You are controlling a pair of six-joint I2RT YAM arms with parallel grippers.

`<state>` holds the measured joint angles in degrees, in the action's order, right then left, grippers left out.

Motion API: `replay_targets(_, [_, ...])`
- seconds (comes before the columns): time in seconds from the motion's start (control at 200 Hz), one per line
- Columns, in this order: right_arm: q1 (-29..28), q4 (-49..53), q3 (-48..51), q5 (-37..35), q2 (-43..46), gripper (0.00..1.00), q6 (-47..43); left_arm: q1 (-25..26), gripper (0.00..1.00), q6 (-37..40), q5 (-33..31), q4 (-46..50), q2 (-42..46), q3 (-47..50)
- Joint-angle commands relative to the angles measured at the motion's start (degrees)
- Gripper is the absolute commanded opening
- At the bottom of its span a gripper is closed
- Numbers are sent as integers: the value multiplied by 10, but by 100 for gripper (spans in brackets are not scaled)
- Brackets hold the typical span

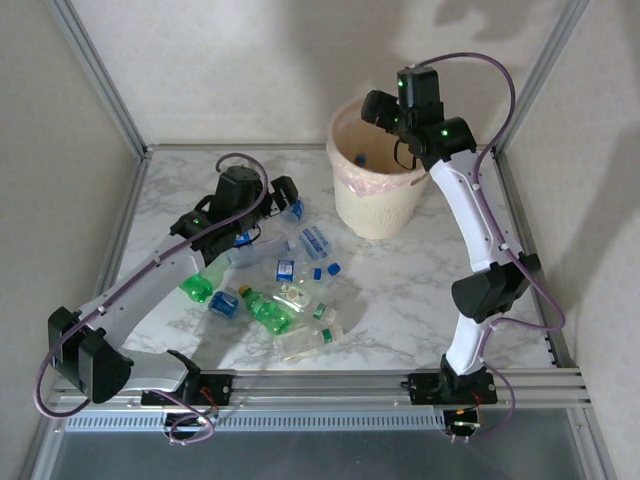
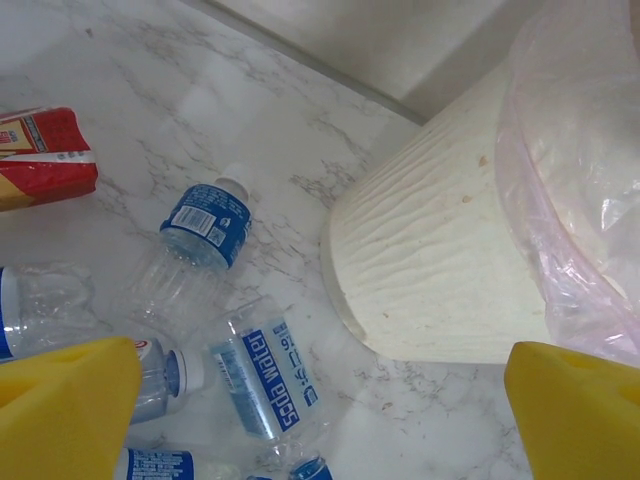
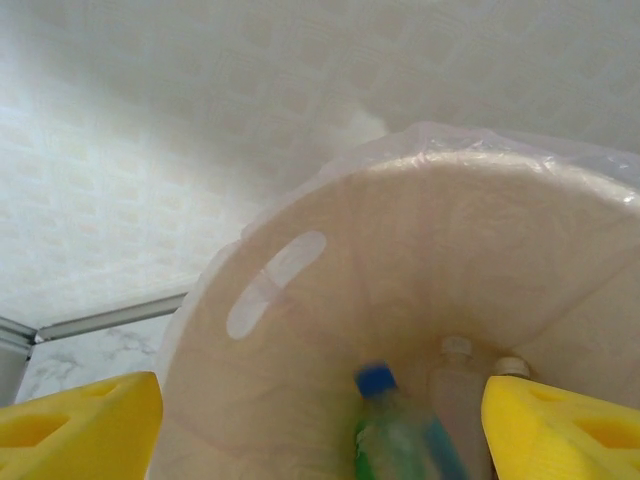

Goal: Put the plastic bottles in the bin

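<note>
Evidently early going. The table [image 1: 420,290] carries the bin [image 1: 378,215], with the right gripper [image 1: 383,110] released over its mouth and the left gripper [image 1: 283,197] spread empty above the pile. Two or three bottles [image 3: 400,435] are inside; roughly ten plastic bottles [image 1: 285,290] remain scattered outside.

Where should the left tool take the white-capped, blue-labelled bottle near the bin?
Probably across the blue label of the bottle, from straight above, squeezing its width: it lies flat on the table, its label clear of neighbours, and that band looks least crushed.
</note>
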<state>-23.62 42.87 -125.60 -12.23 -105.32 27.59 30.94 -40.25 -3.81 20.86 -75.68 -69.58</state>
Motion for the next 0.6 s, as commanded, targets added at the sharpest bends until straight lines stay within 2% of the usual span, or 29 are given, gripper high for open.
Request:
replay_targets(0.0, [0, -16, 7, 17, 9, 83, -11, -1, 94, 14, -29, 28, 22, -13])
replay_targets(0.13, [-4, -35, 54, 44, 54, 80, -10, -3, 94, 15, -68, 69, 38, -17])
replay_targets(0.33, [-44, -108, 213, 83, 180, 80, -8, -35, 94, -8, -123, 149, 93, 22])
replay_targets(0.416, [-73, -142, 274, 110, 230, 80, 4, -67, 94, -42, -133, 197, 120, 49])
replay_targets(0.511, [-120, -169, 331, 109, 267, 83, 4, -108, 98, -79, -153, 244, 148, 98])
replay_targets(0.591, [-156, -164, 359, 93, 278, 83, 4, -164, 98, -102, -120, 243, 160, 143])
